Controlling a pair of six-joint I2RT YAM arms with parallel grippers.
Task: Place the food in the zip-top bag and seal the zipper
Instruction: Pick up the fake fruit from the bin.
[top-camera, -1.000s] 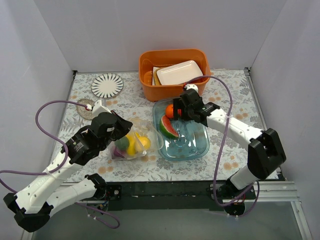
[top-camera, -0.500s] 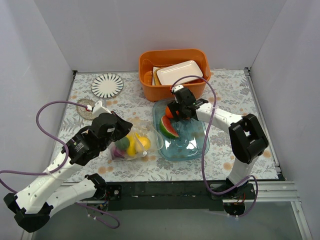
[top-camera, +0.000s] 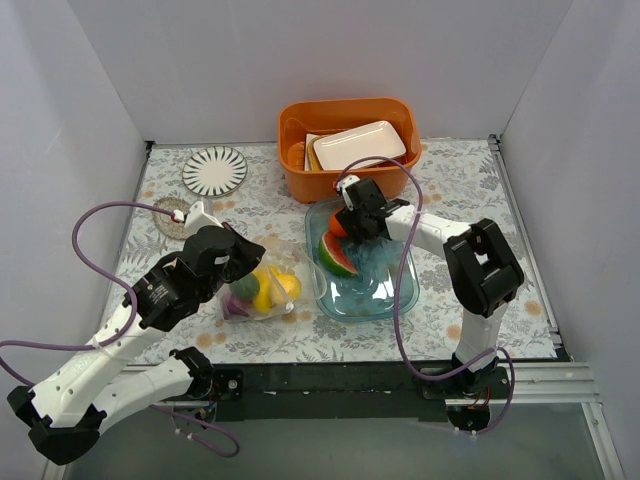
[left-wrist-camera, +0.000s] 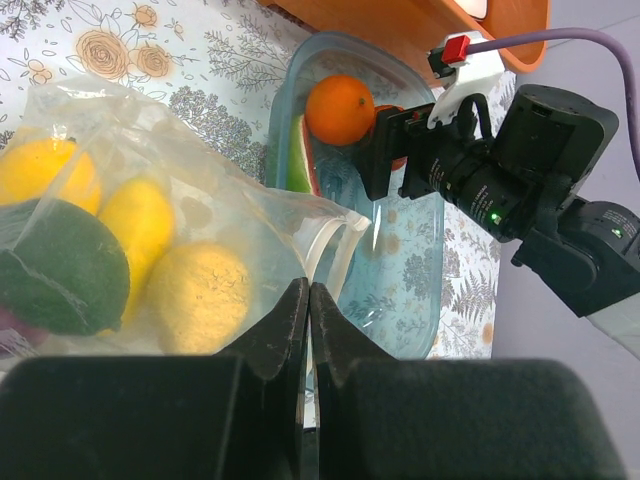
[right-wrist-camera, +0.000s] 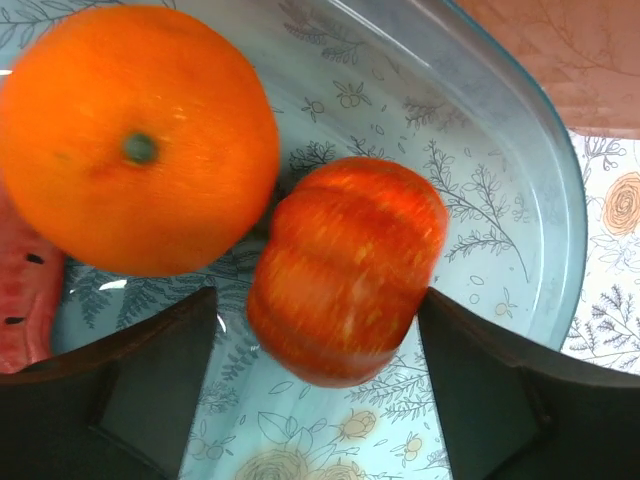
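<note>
My left gripper (left-wrist-camera: 308, 290) is shut on the mouth edge of the zip-top bag (left-wrist-camera: 200, 200), where the whitish zipper (left-wrist-camera: 325, 245) runs into the jaws. The bag (top-camera: 265, 290) holds yellow lemons (left-wrist-camera: 185, 295) and a dark green fruit (left-wrist-camera: 60, 265). My right gripper (right-wrist-camera: 315, 300) is open, low in the blue-tinted tray (right-wrist-camera: 540, 180), with its fingers (right-wrist-camera: 150, 390) on either side of the red tomato (right-wrist-camera: 345, 270). An orange (right-wrist-camera: 135, 140) touches the tomato's left side. The watermelon slice (top-camera: 337, 255) lies beside them in the tray.
An orange bin (top-camera: 345, 180) with a white dish stands just behind the tray (top-camera: 400, 300). A striped plate (top-camera: 214, 170) and a small round coaster (top-camera: 172, 215) lie at the back left. White walls close in three sides.
My right gripper has swung left and down into the tray's back corner, over the tomato, and its jaws have narrowed slightly. The left arm and the bag have stayed put.
</note>
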